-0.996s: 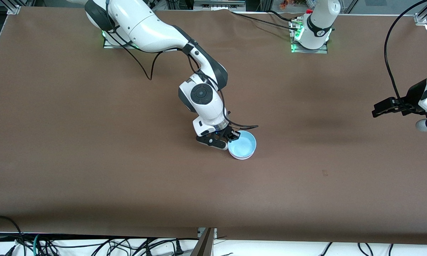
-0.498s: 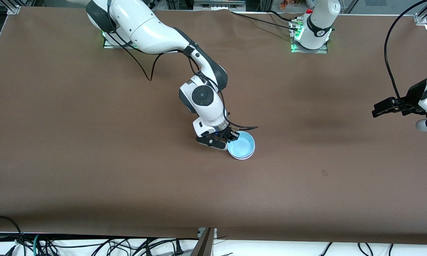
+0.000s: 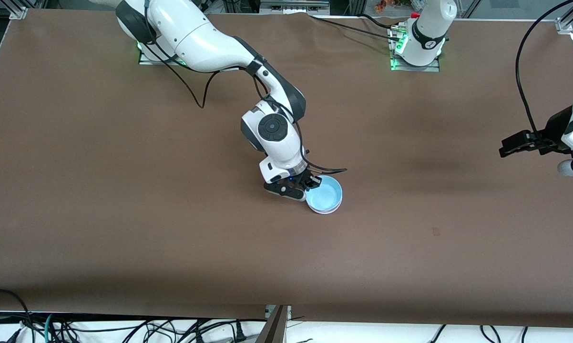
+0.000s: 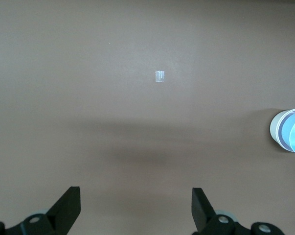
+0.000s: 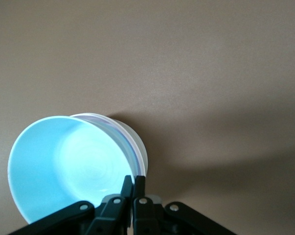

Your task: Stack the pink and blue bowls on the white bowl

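Note:
The light blue bowl [image 3: 323, 193] sits on top of a stack in the middle of the table. My right gripper [image 3: 311, 183] is shut on its rim on the side toward the right arm's end. In the right wrist view the fingertips [image 5: 133, 182] pinch the blue bowl's [image 5: 64, 166] wall. A thin lilac-pink band [image 5: 133, 152] shows under it, the pink bowl's edge, mostly hidden. The white bowl [image 5: 141, 147] is at the bottom, its rim showing in the front view [image 3: 322, 211]. My left gripper [image 3: 510, 145] is open and empty, waiting over the left arm's end of the table.
The brown table [image 3: 124, 214] bears a small pale tape mark [image 4: 160, 76]. The bowl stack shows at the edge of the left wrist view [image 4: 288, 131]. Cables hang along the table edge nearest the front camera [image 3: 124, 328].
The right gripper and the blue bowl have hardly moved. The left arm has not moved.

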Action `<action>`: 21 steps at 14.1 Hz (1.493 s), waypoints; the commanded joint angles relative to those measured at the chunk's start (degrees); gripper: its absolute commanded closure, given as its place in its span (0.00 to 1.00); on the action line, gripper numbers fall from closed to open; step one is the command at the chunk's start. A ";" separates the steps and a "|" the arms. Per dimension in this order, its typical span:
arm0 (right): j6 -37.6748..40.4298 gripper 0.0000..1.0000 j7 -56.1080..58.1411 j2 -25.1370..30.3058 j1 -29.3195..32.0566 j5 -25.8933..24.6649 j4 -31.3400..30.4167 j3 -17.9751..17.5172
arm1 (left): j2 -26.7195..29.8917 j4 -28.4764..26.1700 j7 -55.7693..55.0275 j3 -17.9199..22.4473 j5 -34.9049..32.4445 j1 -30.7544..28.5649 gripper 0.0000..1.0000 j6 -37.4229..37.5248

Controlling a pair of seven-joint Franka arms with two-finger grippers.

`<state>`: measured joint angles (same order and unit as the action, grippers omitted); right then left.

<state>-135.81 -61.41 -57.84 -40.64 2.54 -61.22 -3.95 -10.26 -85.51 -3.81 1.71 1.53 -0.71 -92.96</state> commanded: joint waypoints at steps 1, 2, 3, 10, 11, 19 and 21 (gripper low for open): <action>0.02 0.69 -1.34 -1.22 -0.58 -0.96 2.33 0.44 | -0.81 2.01 1.00 0.14 -0.83 0.36 0.00 1.55; 0.02 0.67 -1.34 -1.22 -0.58 -0.96 2.42 0.44 | -0.81 1.93 1.00 0.14 -0.83 0.44 0.00 1.55; 0.11 0.62 -1.34 -1.05 -0.58 -0.96 2.42 0.44 | -0.81 2.01 1.00 0.14 -0.83 0.62 0.00 1.55; 9.58 0.00 2.07 5.70 4.23 -0.87 2.51 0.53 | -0.81 1.93 1.08 0.14 -0.91 0.62 0.00 1.55; 11.87 0.00 3.83 7.03 5.82 -0.78 2.33 0.52 | -0.81 2.01 1.08 0.14 -1.00 0.80 0.00 1.64; 23.39 0.00 27.90 34.24 18.22 0.10 -23.74 2.71 | -0.81 3.25 1.00 0.14 -1.09 1.50 0.00 1.99; 29.95 0.00 34.05 40.76 18.58 0.10 -26.84 5.08 | -0.81 3.25 1.00 0.14 -1.09 1.50 0.00 2.08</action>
<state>-109.61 -32.46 -27.37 -22.20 2.37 -78.71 -0.49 -10.27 -84.20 -3.74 1.49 1.53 0.26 -92.34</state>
